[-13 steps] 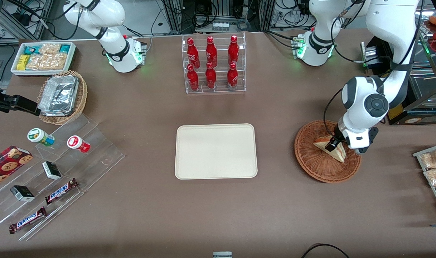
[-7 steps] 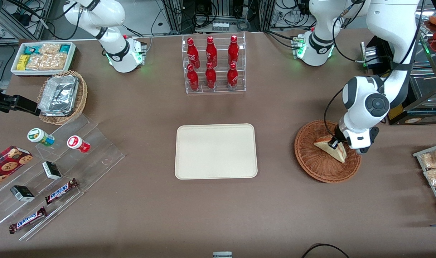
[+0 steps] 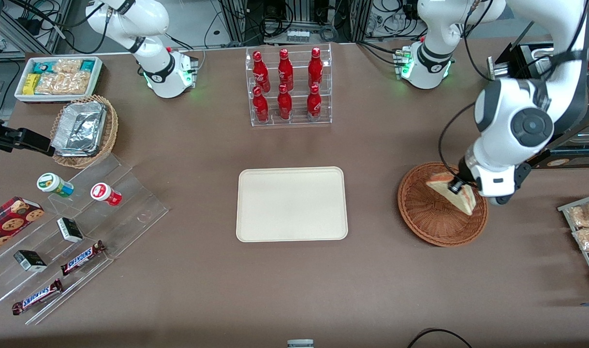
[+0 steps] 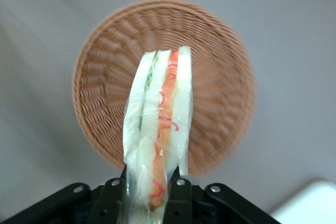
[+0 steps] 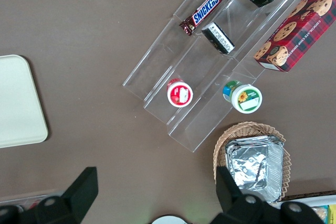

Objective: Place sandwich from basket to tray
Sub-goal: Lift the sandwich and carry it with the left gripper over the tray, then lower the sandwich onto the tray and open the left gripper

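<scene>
The small triangular sandwich of pale bread with red and green filling, wrapped in clear film [image 3: 453, 192] [image 4: 157, 135], is held up above the round reddish-brown woven wicker basket [image 3: 427, 215] [image 4: 220, 77], clear of its floor. The wrist view shows the wedge edge-on, its layered cut side facing the camera, with the basket's plain inside well below it. The left arm's claw [image 3: 456, 185] [image 4: 148, 192] is clamped on the sandwich, one black finger [image 4: 177, 195] pressed against each bread face near the wedge's thick end. In the front view the sandwich hangs over the part of the basket nearest the working arm's end of the table, its tip pointing toward the camera.

The flat cream-coloured rectangular tray with rounded corners [image 3: 291, 203] lies on the brown table [image 3: 294, 280], well apart from the basket toward the parked arm's end. Farther from the camera than the tray stands a clear rack of red bottles [image 3: 288, 87].
</scene>
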